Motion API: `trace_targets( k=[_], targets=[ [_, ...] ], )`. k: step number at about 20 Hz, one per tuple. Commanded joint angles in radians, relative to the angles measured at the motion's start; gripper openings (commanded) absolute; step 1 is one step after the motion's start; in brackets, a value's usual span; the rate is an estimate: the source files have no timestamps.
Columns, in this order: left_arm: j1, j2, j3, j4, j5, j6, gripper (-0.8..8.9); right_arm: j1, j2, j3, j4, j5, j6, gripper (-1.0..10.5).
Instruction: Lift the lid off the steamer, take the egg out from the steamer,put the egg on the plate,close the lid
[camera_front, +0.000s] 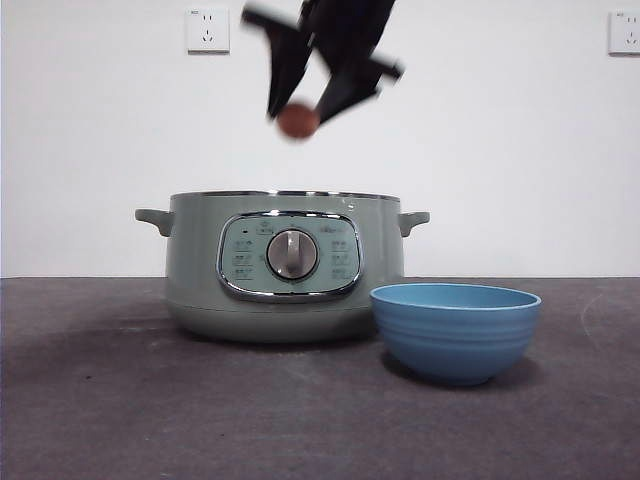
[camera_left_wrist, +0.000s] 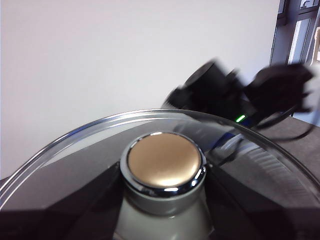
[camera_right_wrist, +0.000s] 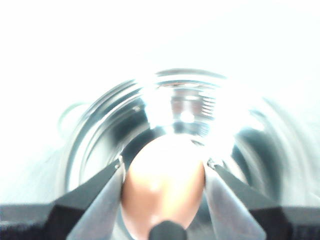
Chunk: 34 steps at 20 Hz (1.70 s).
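Observation:
My right gripper (camera_front: 300, 112) is shut on a brown egg (camera_front: 298, 121) and holds it in the air above the open sage-green steamer (camera_front: 270, 300). In the right wrist view the egg (camera_right_wrist: 162, 185) sits between the two jaws, over the steamer's shiny inside (camera_right_wrist: 100, 140). My left gripper (camera_left_wrist: 165, 212) is shut on the knob (camera_left_wrist: 165, 160) of the glass lid (camera_left_wrist: 75, 150) and holds it off the pot; the lid is out of the front view. The blue plate (camera_front: 455, 340), a ribbed bowl, stands empty in front of the steamer, to its right.
The right arm (camera_left_wrist: 220, 95) shows blurred beyond the lid in the left wrist view. Two wall sockets (camera_front: 208, 30) (camera_front: 624, 32) sit high on the white wall. The dark tabletop (camera_front: 100, 400) stretches to the left of the steamer.

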<state>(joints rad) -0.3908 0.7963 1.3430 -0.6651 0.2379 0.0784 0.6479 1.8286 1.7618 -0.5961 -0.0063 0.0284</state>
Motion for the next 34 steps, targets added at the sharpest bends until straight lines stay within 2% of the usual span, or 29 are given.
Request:
trace_targets(
  k=[1, 3, 7, 11, 21, 27, 34],
  targets=[
    [0.000, -0.014, 0.018, 0.050, 0.001, 0.005, -0.08, 0.001, -0.106, 0.001, -0.106, 0.044, -0.027, -0.2],
    [0.000, -0.014, 0.018, 0.051, 0.002, 0.005, -0.08, -0.002, -0.190, 0.001, -0.204, 0.069, -0.033, -0.2],
    [0.000, -0.014, 0.018, 0.050, 0.002, 0.006, -0.08, -0.013, -0.288, -0.009, -0.347, 0.065, -0.045, -0.2],
    [0.000, -0.014, 0.018, 0.047, 0.002, 0.006, -0.08, -0.013, -0.326, -0.127, -0.350, 0.065, -0.044, -0.2],
    [0.000, -0.014, 0.018, 0.022, 0.000, 0.023, -0.08, -0.013, -0.328, -0.567, -0.064, 0.057, 0.020, -0.2],
    [0.000, 0.009, 0.018, 0.010, 0.000, 0.027, -0.08, -0.013, -0.328, -0.741, 0.109, 0.058, 0.058, -0.2],
    [0.000, 0.021, 0.018, 0.009, 0.001, 0.028, -0.08, -0.046, -0.300, -0.864, 0.267, 0.056, 0.061, -0.2]
  ],
)
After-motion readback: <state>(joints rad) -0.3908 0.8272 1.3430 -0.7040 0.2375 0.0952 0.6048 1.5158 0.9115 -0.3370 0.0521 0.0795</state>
